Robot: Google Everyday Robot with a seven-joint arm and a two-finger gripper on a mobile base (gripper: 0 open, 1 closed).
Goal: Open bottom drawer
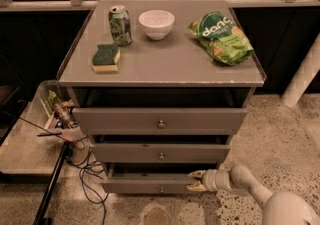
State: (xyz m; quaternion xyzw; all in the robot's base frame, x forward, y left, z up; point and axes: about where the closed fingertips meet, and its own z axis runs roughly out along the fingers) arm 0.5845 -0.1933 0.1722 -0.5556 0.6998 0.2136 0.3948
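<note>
the hand (196, 181) sits at the right end of the bottom drawer (140, 185), against its upper edge. whether it is open or grips anything cannot be told. the drawer front's long axis runs level, from the hand past the central knob (161, 189). the drawer stands slightly out, its inside dark. the bowl (156, 23) near the tabletop's (165, 64) rear edge looks empty.

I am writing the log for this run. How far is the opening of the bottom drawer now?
Done: the bottom drawer already stands out a little, a dark gap behind its front. In hand: the end effector is at the right end of its top edge, away from the knob. Left: pulling it out further.
</note>
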